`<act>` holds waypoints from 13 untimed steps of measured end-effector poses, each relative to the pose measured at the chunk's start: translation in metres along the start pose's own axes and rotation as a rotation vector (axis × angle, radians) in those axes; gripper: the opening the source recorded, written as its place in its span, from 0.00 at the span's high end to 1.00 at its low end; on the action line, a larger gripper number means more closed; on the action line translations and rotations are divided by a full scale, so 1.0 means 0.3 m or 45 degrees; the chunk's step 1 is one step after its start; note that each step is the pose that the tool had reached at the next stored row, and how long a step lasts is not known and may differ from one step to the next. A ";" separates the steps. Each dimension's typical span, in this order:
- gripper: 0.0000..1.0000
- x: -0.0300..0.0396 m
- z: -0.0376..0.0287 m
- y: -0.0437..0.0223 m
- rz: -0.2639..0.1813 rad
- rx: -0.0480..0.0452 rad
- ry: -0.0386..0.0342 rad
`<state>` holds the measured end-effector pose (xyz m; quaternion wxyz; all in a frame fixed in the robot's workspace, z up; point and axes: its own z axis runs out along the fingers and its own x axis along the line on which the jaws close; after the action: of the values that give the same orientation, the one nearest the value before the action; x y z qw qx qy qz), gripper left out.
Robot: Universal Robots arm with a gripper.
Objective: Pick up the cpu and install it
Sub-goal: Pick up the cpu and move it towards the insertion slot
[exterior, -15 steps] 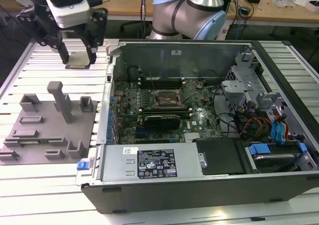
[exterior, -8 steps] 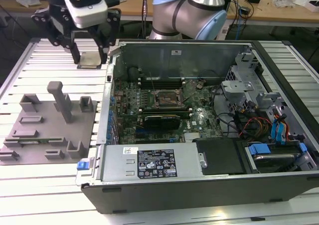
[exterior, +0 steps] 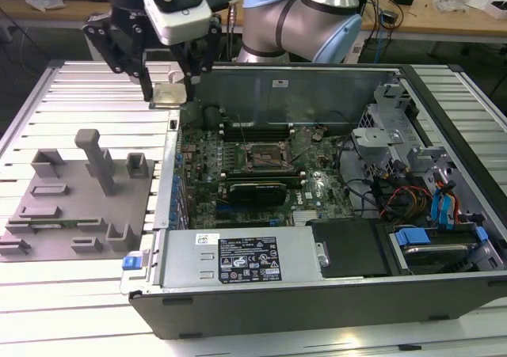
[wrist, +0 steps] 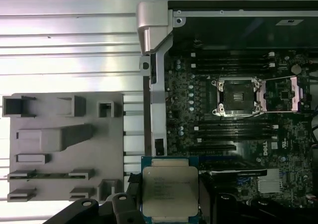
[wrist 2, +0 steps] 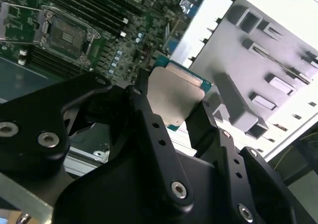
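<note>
Carrying step: lifted, not yet seated.
Black fingers [wrist 2: 202,124] clamp the small silvery-topped square cpu [exterior: 168,95] over the open grey computer case's [exterior: 293,92] edge, well apart from the dark open socket [exterior: 265,157]; seating should demand careful squaring-up.

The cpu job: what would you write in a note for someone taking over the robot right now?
Gripper: shut on the cpu.
Cpu: held in the air beside the computer case wall, between the grey tray and the motherboard.
Done: cpu picked up.
Left: the socket is open and looks empty; cpu not yet installed.
</note>
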<state>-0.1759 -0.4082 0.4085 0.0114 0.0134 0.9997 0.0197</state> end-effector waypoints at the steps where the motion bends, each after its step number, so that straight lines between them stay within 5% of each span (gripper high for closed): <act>1: 0.45 -0.009 0.000 0.000 0.000 0.000 0.0000; 13: 0.45 -0.162 0.004 0.004 0.000 0.000 0.0001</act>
<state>-0.1274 -0.4082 0.4085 0.0114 0.0135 0.9997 0.0197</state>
